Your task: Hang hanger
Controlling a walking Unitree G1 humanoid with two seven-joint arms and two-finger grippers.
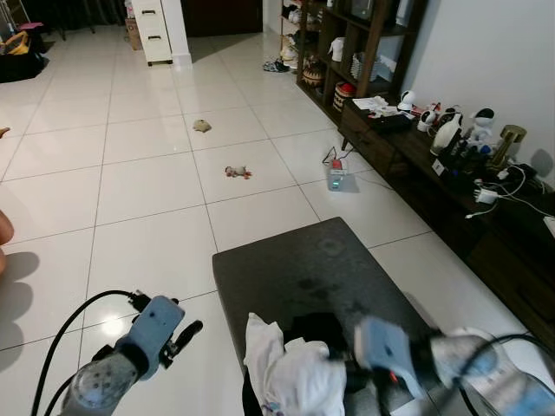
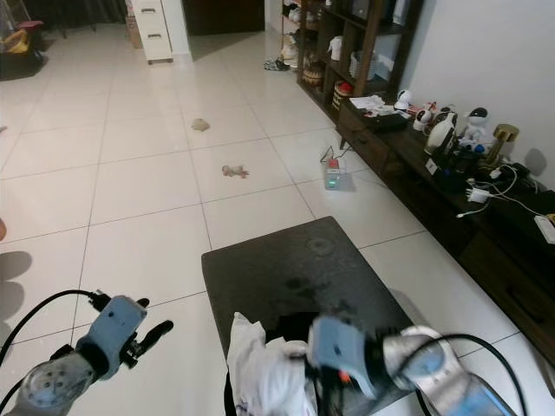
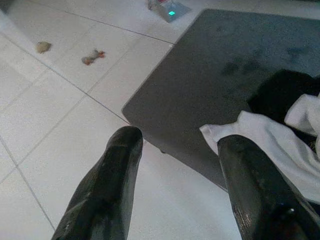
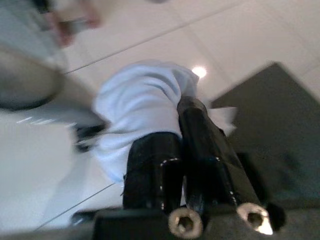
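Lying crumpled on the dark ottoman (image 1: pixel 303 269), white cloth (image 1: pixel 290 368) meets the closed right gripper (image 4: pixel 187 135); left gripper (image 3: pixel 177 165) gapes empty.

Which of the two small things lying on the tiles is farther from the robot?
The pale beige lump; the pinkish toy with a red end lies closer, nearer the grey ottoman.

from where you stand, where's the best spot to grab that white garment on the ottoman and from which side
Probably the raised bunched fold at the near end of the white garment, where it humps up over the dark ottoman edge. Come from above: the cloth lies crumpled and limp, so a pinch on that ridge suits it. The open left gripper points past it.
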